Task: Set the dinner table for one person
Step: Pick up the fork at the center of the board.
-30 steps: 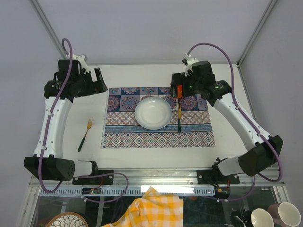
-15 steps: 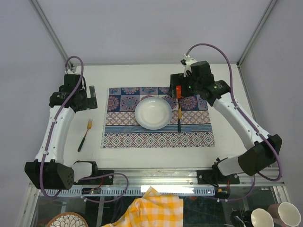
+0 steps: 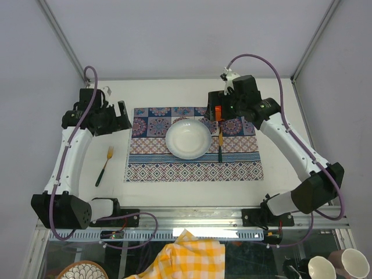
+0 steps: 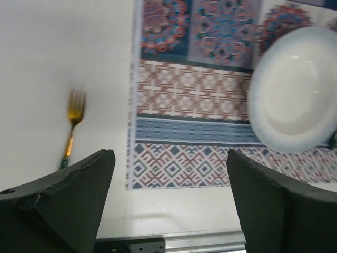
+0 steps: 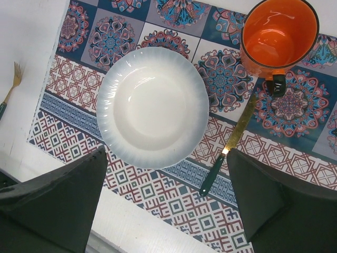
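A tile-print placemat [image 3: 192, 168] lies on the white dinner table [image 3: 157, 93]. On it sit a white plate [image 3: 188, 138], a gold knife with a green handle [image 3: 220, 145] to the plate's right, and an orange mug [image 5: 279, 34] at the mat's far right. A gold fork with a green handle [image 3: 104, 165] lies on the bare table left of the mat. My left gripper [image 3: 120, 114] hovers open above the mat's far left corner, with nothing between its fingers [image 4: 79, 200]. My right gripper [image 3: 216, 111] hangs open over the mug and plate, holding nothing.
Below the table's near rail [image 3: 192, 218] lie a yellow checked cloth [image 3: 189, 256], a patterned bowl [image 3: 81, 270] and two cups [image 3: 337, 264]. Grey walls and frame posts close in the back and sides.
The left wrist swung down and turned, ending beside the mat's far left corner. The right gripper stayed over the mug. Plate, knife and fork stayed put.
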You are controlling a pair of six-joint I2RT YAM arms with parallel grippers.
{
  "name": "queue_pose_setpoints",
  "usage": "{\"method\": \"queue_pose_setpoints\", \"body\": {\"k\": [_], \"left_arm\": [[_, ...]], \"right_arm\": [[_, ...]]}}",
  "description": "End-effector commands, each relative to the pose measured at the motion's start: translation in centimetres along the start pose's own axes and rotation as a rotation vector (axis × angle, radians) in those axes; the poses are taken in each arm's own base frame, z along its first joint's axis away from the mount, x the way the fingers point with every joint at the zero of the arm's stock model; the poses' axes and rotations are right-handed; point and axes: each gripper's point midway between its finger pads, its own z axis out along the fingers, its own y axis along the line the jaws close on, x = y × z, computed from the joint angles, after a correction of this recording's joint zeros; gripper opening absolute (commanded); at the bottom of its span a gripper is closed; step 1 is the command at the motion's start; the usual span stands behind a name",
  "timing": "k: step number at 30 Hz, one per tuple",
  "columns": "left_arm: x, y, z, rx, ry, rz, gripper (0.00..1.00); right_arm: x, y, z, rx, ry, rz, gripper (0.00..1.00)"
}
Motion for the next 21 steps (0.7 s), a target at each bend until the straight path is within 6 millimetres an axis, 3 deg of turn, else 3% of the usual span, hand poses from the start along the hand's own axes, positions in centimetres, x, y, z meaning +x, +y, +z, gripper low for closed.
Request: {"method": "queue_pose_setpoints", "body": {"k": [1, 5, 13, 18, 21], "left_arm": [[-4.0, -8.3, -3.7, 0.440, -0.108, -0.125, 0.87], [-5.3, -11.8, -7.0, 0.661, -0.148, -0.219, 0.81], [-8.4, -13.3, -10.8, 0.755, -0.267, -0.222, 0.87], [-10.9, -12.6, -12.2, 0.710, -0.389, -0.224, 0.88], [-11.7, -10.1, -11.4, 0.524, -0.407, -0.200, 0.90]], "right_arm": [[-1.8, 1.1, -0.4, -0.034, -0.063, -0.001, 1.00], [-1.8, 1.0, -0.3, -0.030, -0.060, -0.002, 1.00], [-1.6, 1.0, 0.0, -0.032, -0.049, 0.004, 1.00], [-1.5, 0.8, -0.1, -0.023, -0.048, 0.000, 1.00], [-1.4, 0.7, -0.1, -0.018, -0.047, -0.001, 0.99]]}}
